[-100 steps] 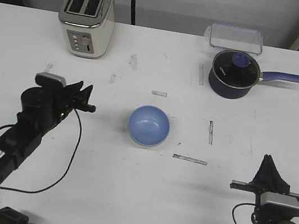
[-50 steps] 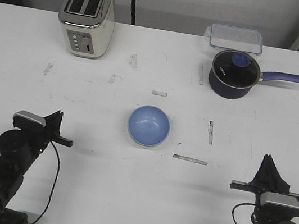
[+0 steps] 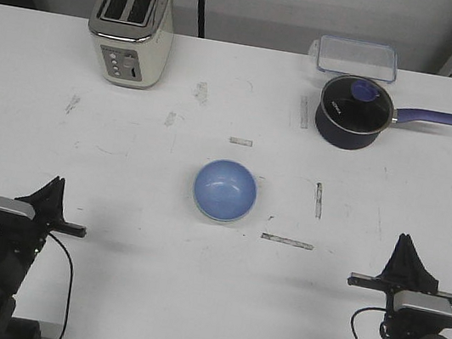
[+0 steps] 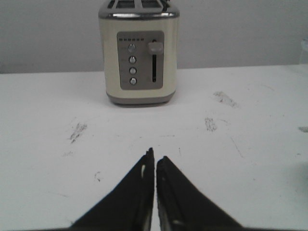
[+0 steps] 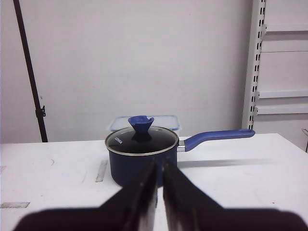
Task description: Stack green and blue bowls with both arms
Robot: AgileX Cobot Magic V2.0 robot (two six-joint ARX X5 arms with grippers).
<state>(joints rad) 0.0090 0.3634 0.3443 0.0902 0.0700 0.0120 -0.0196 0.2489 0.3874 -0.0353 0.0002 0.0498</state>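
The light blue bowl point(image 3: 224, 190) sits upright at the middle of the white table, open side up and empty. The mint green bowl shows in no view. My left gripper point(image 3: 55, 185) is shut and empty at the near left edge, well away from the bowl; in the left wrist view point(image 4: 154, 155) its tips meet over bare table. My right gripper point(image 3: 405, 243) is shut and empty at the near right edge; in the right wrist view point(image 5: 160, 162) its tips point toward the saucepan.
A cream toaster point(image 3: 133, 26) stands at the back left and also shows in the left wrist view point(image 4: 139, 53). A dark navy saucepan point(image 3: 354, 112) with lid and purple-blue handle and a clear lidded box point(image 3: 357, 58) stand at the back right. Tape strips point(image 3: 287, 241) lie near the bowl.
My left arm has drawn back from beside the bowl to the near left edge of the table, gripper shut. The bowl and the right arm have not moved.
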